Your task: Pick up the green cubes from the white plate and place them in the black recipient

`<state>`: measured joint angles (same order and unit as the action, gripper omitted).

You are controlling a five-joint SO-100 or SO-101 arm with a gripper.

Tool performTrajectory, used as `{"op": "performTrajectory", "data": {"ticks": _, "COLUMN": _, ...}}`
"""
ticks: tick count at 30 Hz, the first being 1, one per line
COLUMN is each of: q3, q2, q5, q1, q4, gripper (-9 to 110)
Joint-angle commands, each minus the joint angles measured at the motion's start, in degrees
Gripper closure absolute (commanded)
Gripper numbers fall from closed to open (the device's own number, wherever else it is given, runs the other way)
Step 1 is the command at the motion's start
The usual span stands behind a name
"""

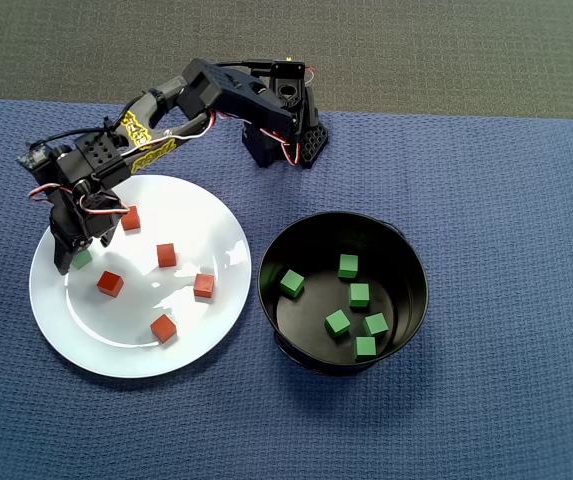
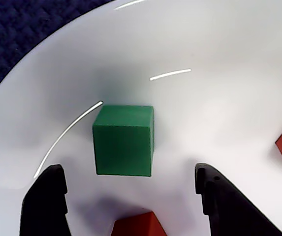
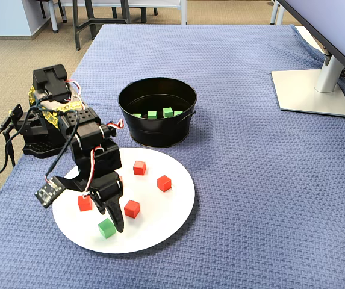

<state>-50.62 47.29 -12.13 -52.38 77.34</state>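
The claw (image 2: 128, 206) hangs low over the left side of the plate (image 1: 216, 290) in the overhead view, its fingers (image 2: 45, 204) spread wide with a lone green cube (image 2: 124, 141) lying on the plate between and just ahead of the tips (touching neither). Five red cubes (image 1: 110, 284) lie scattered over the same plate. Beside it on the blue-matted worktop (image 1: 506, 200) stands the black tub (image 1: 416, 270), and six green cubes (image 1: 359, 295) rest on its flat bottom. A monitor foot (image 3: 310, 90) sits at the far right in the fixed view.
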Motion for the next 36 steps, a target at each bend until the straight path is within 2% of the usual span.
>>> {"op": "performTrajectory", "data": {"ticks": 1, "q3": 4.39, "q2": 0.44, "q5": -2.37, "q1": -1.14, "q4": 0.09, "gripper": 76}}
{"op": "performTrajectory", "data": {"ticks": 9, "q3": 7.56, "q2": -1.85, "q5": -3.52, "q1": -2.11, "q4": -0.18, "gripper": 82}}
{"op": "performTrajectory", "data": {"ticks": 23, "q3": 10.46, "q2": -3.69, "q5": -6.59, "q1": -2.55, "q4": 1.05, "gripper": 84}}
{"op": "performTrajectory", "data": {"ticks": 25, "q3": 10.28, "q2": -3.52, "q5": -6.68, "q1": -2.55, "q4": 1.05, "gripper": 90}}
{"op": "performTrajectory", "data": {"ticks": 27, "q3": 10.2, "q2": -3.52, "q5": -6.33, "q1": -2.55, "q4": 0.88, "gripper": 102}}
{"op": "performTrajectory", "data": {"ticks": 36, "q3": 4.31, "q2": 1.76, "q5": -5.98, "q1": -2.72, "q4": -2.46, "gripper": 102}}
